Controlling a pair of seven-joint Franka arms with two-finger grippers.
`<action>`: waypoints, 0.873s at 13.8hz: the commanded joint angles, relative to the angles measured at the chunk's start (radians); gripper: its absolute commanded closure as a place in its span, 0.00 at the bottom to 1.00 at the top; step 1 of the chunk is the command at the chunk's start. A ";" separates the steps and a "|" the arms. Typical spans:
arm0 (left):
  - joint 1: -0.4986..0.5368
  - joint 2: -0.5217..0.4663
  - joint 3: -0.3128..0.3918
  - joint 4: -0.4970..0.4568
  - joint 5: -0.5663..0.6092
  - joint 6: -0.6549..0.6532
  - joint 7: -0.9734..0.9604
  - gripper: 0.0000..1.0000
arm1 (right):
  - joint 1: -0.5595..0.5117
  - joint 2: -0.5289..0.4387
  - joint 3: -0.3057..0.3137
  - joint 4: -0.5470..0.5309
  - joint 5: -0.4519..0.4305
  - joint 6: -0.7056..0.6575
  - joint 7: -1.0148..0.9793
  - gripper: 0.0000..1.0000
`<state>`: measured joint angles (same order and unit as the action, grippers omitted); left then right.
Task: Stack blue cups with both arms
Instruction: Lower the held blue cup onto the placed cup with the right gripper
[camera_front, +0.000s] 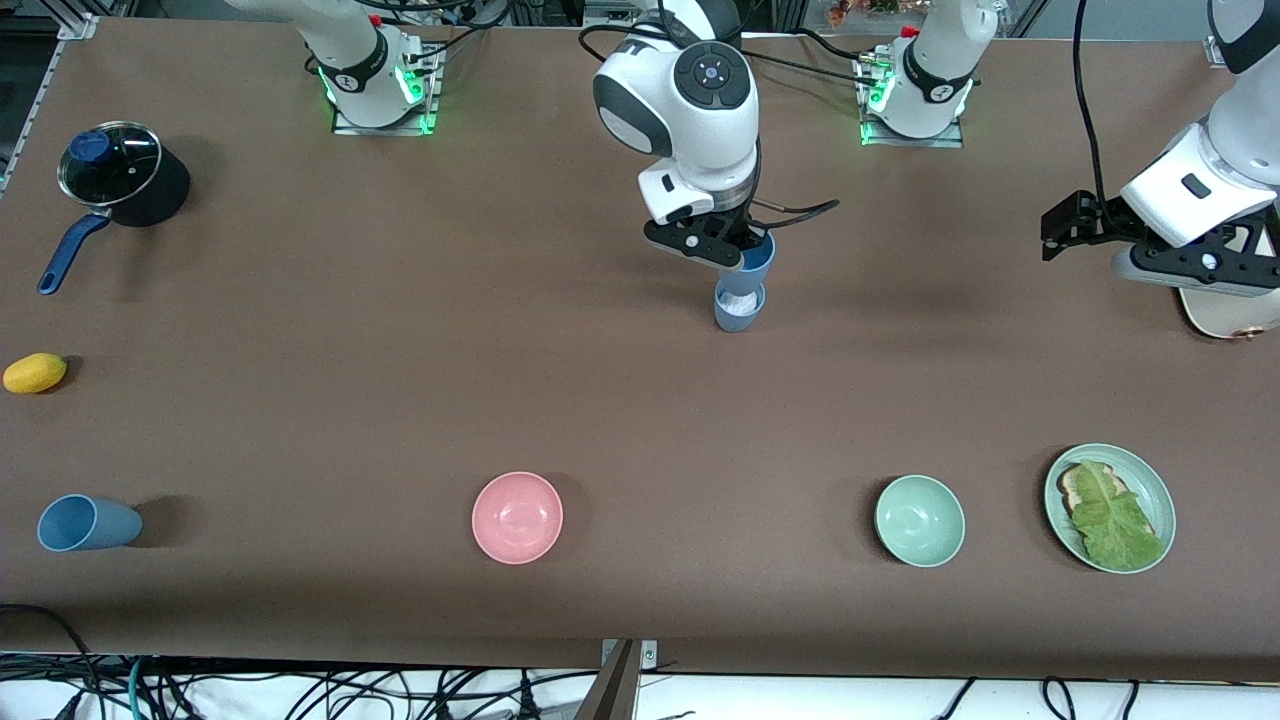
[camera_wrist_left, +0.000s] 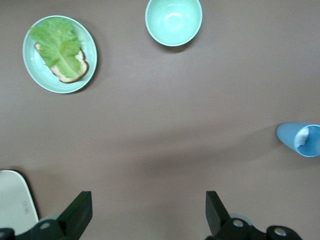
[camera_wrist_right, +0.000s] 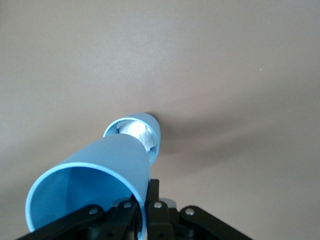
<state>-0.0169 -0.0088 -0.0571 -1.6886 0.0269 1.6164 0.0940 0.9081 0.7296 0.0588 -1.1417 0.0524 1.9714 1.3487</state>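
The right gripper (camera_front: 728, 250) was over the middle of the table. Its fingers pinched the rim of a blue cup (camera_front: 757, 263), holding it in the air. Just under that cup stood a second blue cup (camera_front: 739, 305) on the table (camera_front: 400, 350), with something white stuffed inside it. The held cup was right above the standing one, and I could not tell if they touched.

A third blue cup (camera_front: 85, 523) lay on its side at the right arm's end of the table, near the front camera.

The left gripper (camera_wrist_left: 145, 210) waited at the left arm's end of the table, with its fingers spread wide and nothing between them.

A pink bowl (camera_front: 517, 517) and a green bowl (camera_front: 919, 520) sat near the front camera. Beside the green bowl was a green plate (camera_front: 1152, 482) with bread and a lettuce leaf on it.
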 joint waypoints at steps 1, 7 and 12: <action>-0.005 -0.003 0.008 0.003 -0.033 -0.012 0.009 0.00 | 0.012 0.047 -0.010 0.048 -0.014 0.024 0.035 1.00; -0.002 -0.005 0.010 0.006 -0.036 -0.049 0.010 0.00 | 0.020 0.062 -0.010 0.042 -0.026 0.023 0.047 1.00; -0.002 -0.003 0.011 0.007 -0.032 -0.049 0.009 0.00 | 0.020 0.070 -0.010 0.023 -0.040 0.023 0.049 0.85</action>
<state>-0.0167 -0.0079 -0.0536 -1.6886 0.0149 1.5839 0.0939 0.9180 0.7844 0.0554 -1.1406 0.0316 2.0058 1.3746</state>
